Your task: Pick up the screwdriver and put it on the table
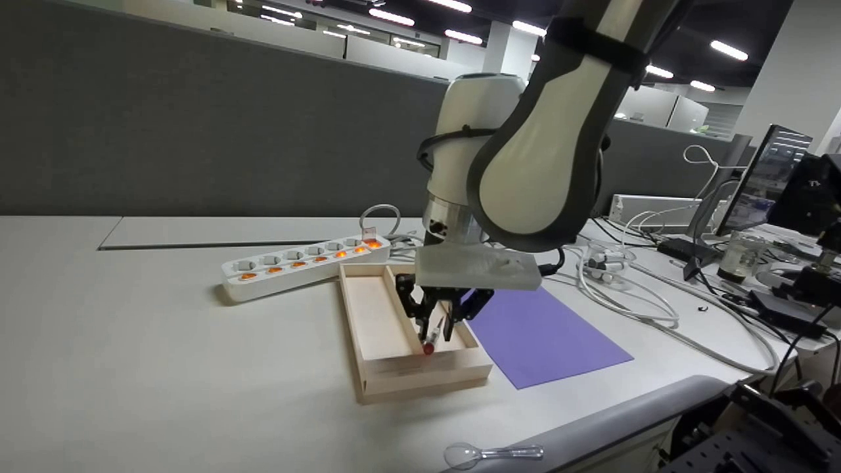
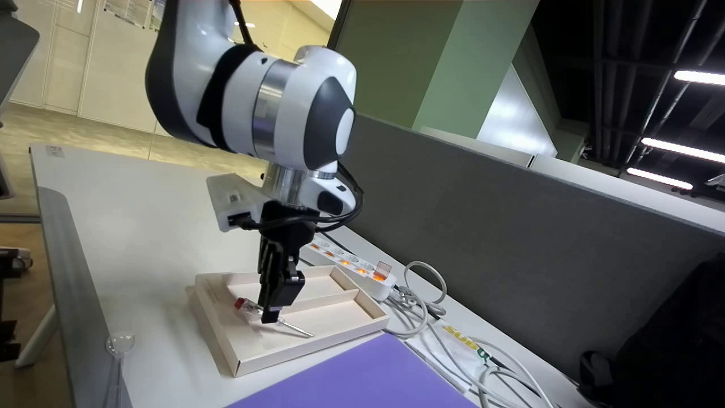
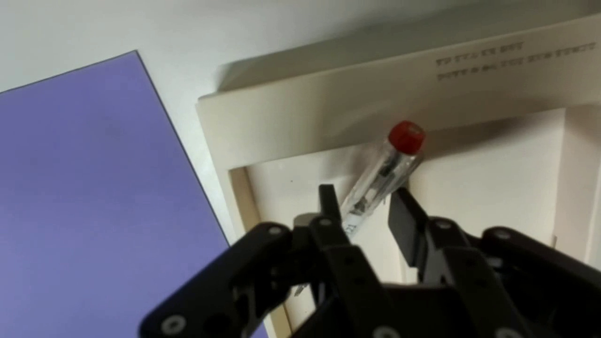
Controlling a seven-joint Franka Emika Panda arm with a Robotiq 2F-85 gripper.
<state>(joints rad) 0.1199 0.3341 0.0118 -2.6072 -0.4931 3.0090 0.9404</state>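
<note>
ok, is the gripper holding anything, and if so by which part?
Nothing is held: in the wrist view the fingers stand open, with a gap showing beside the clear handle of the screwdriver.

Open-plan office w/ partitioned workspace.
Ref. pt.: table (image 1: 164, 374). Grey partition (image 1: 217, 131) along one long edge; white partitions (image 1: 394, 60), a bldg. column (image 1: 506, 56) & ceiling strip lights (image 1: 729, 50) beyond that edge; monitor (image 1: 765, 177) toward one end; cables (image 2: 406, 300) & white pwr strip (image 1: 305, 277) on top. In an exterior view, panelled wall (image 2: 65, 56) w/ posted sheets (image 2: 127, 10) past the opp. end.
</note>
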